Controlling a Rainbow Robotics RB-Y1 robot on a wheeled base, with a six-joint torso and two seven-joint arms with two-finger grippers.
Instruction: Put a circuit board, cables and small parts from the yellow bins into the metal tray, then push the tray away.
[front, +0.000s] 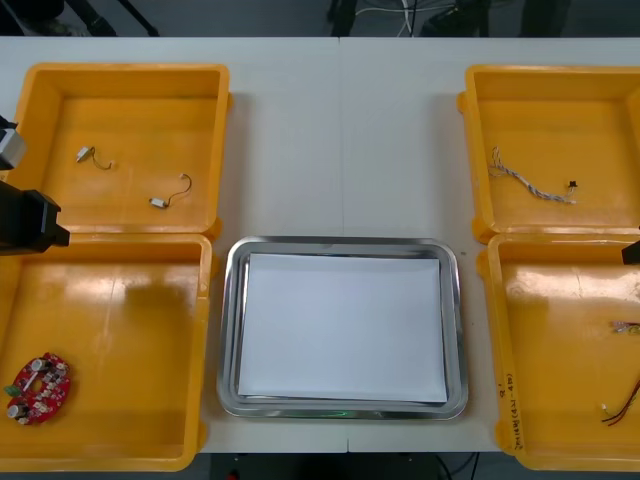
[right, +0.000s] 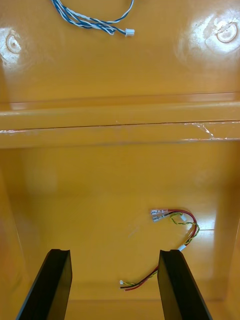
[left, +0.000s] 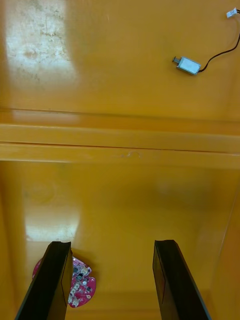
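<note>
Left of the tray (front: 340, 242), left gripper (left: 112, 245) jaws wide, circuit board (left: 82, 289) half under one jaw; right of it, right gripper (right: 115, 252) jaws wide, red-yellow cable (right: 187, 222) crossing under one.

This looks like an electronics lab or workshop. A plain light table (front: 340, 130) carries yellow bins (front: 125, 70) set in pairs beside a metal tray (front: 456, 330). A red circuit board (front: 38, 387), thin cables (front: 530, 182) and small metal parts (front: 160, 202) lie sorted in the bins. Beyond the far edge, cords (front: 385, 11) trail over a dark floor (front: 250, 15).
</note>
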